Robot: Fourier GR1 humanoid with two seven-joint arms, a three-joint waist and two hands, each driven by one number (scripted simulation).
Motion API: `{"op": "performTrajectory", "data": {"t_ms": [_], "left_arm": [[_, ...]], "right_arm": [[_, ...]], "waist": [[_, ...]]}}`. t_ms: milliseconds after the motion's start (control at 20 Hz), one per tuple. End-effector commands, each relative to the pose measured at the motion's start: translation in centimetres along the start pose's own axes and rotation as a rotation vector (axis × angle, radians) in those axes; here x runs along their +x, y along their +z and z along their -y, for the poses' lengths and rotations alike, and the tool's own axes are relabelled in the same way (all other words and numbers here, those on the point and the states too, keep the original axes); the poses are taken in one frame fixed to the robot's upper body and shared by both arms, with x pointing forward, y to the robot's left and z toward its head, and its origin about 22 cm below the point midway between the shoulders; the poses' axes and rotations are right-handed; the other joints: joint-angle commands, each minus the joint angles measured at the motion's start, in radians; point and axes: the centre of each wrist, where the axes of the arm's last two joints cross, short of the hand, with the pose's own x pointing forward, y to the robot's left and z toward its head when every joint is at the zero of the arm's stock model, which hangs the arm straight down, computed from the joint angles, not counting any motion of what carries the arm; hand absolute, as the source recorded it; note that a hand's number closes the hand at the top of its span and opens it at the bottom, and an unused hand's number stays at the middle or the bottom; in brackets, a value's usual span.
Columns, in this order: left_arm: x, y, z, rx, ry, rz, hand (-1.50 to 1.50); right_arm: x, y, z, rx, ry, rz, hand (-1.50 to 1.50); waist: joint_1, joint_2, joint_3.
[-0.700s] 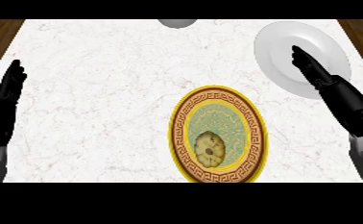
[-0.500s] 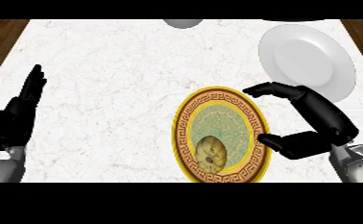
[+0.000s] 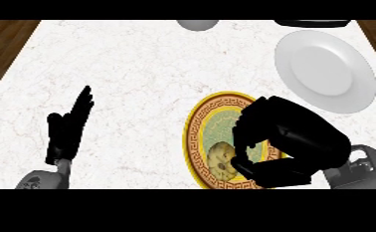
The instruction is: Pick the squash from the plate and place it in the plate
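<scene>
Left hand (image 3: 67, 131): at about 8 o'clock in the head view, resting over the desk (image 3: 140, 66); fingers straight and pressed together, tips toward 1 o'clock; holds nothing.
Right hand (image 3: 294, 141): at about 4 o'clock, arched over the right half of the patterned plate (image 3: 192, 135); fingers and thumb curled in toward 9 o'clock, just at the right side of the squash (image 3: 219, 157).
squash: pale, mottled, lying in the near part of the patterned plate's well; its left side is open to view, its right side is hidden under the hand.
patterned plate: yellow rim with a dark key border, greenish centre; on the desk at about 5 o'clock.
white plate (image 3: 323, 69): plain, at about 2 o'clock, apart from the patterned plate, nothing on it.
grey round thing (image 3: 197, 24): at 12 o'clock, cut by the far edge.
dark thing (image 3: 316, 23): at 1 o'clock, far edge, too little shows to name it.
</scene>
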Motion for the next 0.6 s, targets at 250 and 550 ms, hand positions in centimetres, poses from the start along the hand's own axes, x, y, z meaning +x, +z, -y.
{"op": "performTrajectory", "data": {"t_ms": [250, 550], "left_arm": [[0.4, 0.9, 2.5, -0.021, 0.035, -0.049, 0.0], [0.5, 0.7, 2.3, 0.014, 0.047, -0.053, 0.0]], "right_arm": [[-5.6, 1.7, -5.4, 0.258, -0.298, 0.182, -1.5], [-3.2, 0.1, -2.6, 0.352, 0.188, 0.185, -1.5]], "waist": [[-0.009, 0.011, 0.002], [-0.028, 0.002, 0.001]]}}
